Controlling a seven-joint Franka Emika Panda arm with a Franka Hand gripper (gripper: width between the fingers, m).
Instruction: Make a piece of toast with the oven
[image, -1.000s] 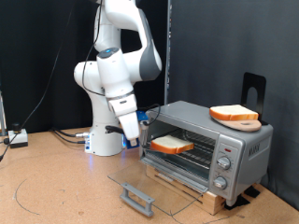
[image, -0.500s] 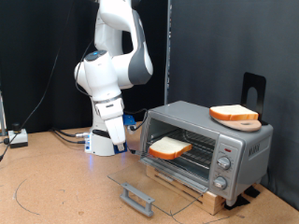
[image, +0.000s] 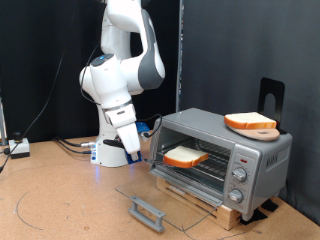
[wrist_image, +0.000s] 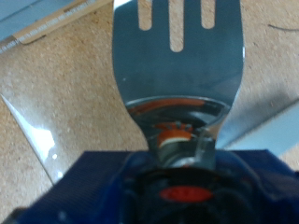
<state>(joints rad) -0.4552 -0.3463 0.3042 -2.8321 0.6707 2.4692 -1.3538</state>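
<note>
The silver oven (image: 252, 158) stands at the exterior view's right on a wooden base, its glass door (image: 170, 193) dropped flat open. The piece of toast (image: 185, 155) lies on the wire rack inside, its near edge poking out of the opening. My gripper (image: 140, 143) hangs just to the exterior view's left of the opening, shut on a slotted metal spatula (wrist_image: 177, 56) whose blade points toward the toast. The wrist view shows the gripper (wrist_image: 177, 154) clamped on the spatula's neck, with the glass door beneath the blade.
A round wooden board with another slice (image: 250, 122) sits on top of the oven. The door's grey bar handle (image: 147, 212) juts toward the table's front. Cables (image: 70, 146) and a small box (image: 17, 148) lie at the exterior view's left, behind the robot base.
The arm drew back to the exterior view's left, away from the oven, then came slightly back toward it. The toast shifted a little on the rack.
</note>
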